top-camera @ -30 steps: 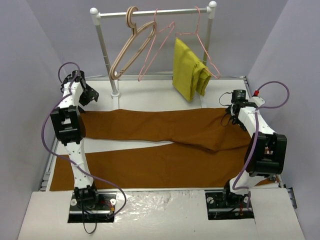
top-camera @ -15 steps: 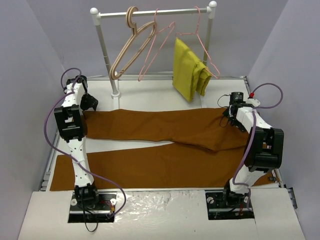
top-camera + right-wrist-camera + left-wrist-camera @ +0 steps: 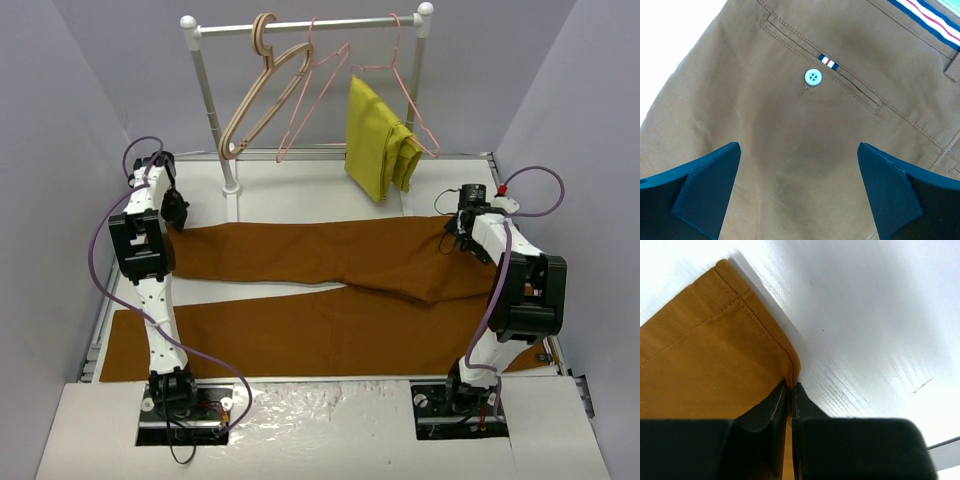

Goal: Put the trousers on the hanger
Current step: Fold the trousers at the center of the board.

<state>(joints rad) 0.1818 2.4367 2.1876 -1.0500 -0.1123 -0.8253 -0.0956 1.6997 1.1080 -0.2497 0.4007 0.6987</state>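
**Leg hem pinched, seat not yet taken: the pick-up is half made**

The left tool (image 3: 790, 391) is clenched on the trousers (image 3: 330, 255). Its wrist view shows both fingers pressed together over the stitched hem (image 3: 760, 325) at the corner of the far leg, with bare white surface (image 3: 865, 315) just beyond. The right tool (image 3: 797, 150) is released. Its fingers stand wide apart and hover over the seat, above the back pocket (image 3: 840, 75) and its pale button (image 3: 813, 76), with the striped trim (image 3: 935, 15) of the waistband a little further on. No cloth sits between them.

The step in hand looks like gathering the garment off the surface, one end held and the other waiting. By my reading, the next move calls for the right tool to come down and close on a fold near the waist. Both arms would then lift together, so the cloth can be fed through the empty pink wire hanger (image 3: 305, 100) on the rail (image 3: 330, 21).

The trousers lie flat with their long axis running left to right across the surface. The waist points to the right, by the right arm, and the leg ends point left. The legs fork apart, the far one reaching the left tool and the near one angling toward the near left edge. The hanger hangs well apart from them, between a wooden hanger (image 3: 255, 100) and a mustard garment (image 3: 375, 140).
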